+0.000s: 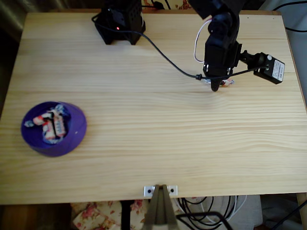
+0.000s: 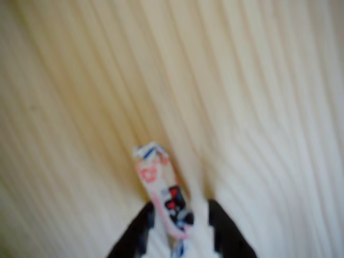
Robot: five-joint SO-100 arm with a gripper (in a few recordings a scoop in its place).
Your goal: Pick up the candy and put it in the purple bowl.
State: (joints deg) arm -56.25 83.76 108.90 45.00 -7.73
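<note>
A black two-finger gripper (image 2: 180, 231) is closing around a twist-wrapped candy (image 2: 161, 193) between its dark fingertips (image 2: 140, 231) on a pale pine table (image 1: 153, 143); the wrapper's white, red-marked end sticks out ahead of the jaws in the blurred wrist view. From overhead, the gripper (image 1: 216, 86) points down near the table's far right side, a bit of the candy (image 1: 228, 82) showing just beside its tip. The purple bowl (image 1: 76, 136), well apart to the gripper's left and nearer the front edge, holds several look-alike candies (image 1: 52, 123).
</note>
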